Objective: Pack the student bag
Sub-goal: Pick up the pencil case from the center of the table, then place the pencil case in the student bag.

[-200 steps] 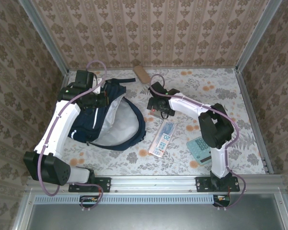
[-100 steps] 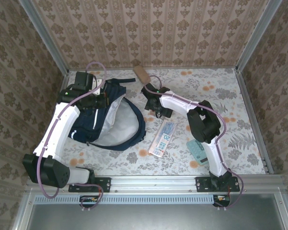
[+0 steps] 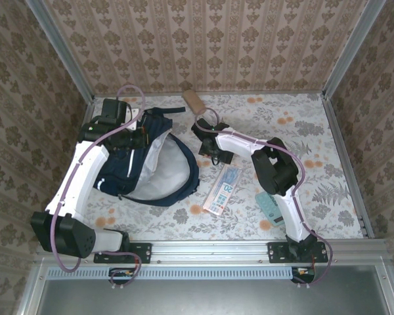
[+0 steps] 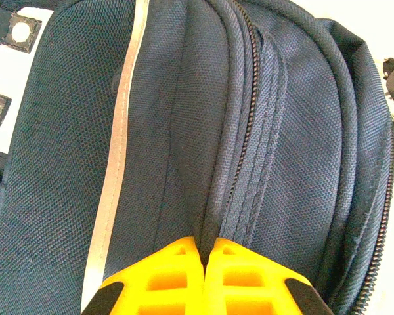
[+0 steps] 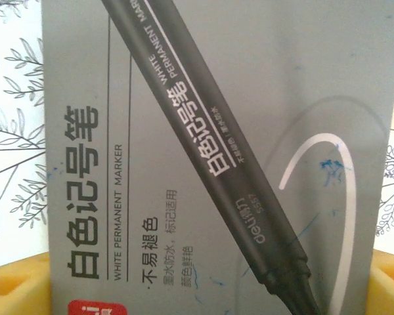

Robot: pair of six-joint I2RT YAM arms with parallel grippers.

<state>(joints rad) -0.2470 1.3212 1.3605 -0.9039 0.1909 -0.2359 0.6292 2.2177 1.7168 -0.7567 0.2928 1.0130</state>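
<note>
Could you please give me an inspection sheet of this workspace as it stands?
Surface: floral table cover, no spills seen.
Job's things: student bag lying open, pale lining showing.
Clutter: marker box; clear packet; calculator; brown block by the far wall.
Grippers: left gripper pinching a fold of the bag; right gripper has its fingers either side of the marker box, grip unconfirmed.
Cables: purple cable along each arm, no snag seen.
Surroundings: patterned walls, metal frame.

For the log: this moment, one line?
left gripper jaws shut on student bag fold | right gripper jaws astride marker box, grip unclear
</note>
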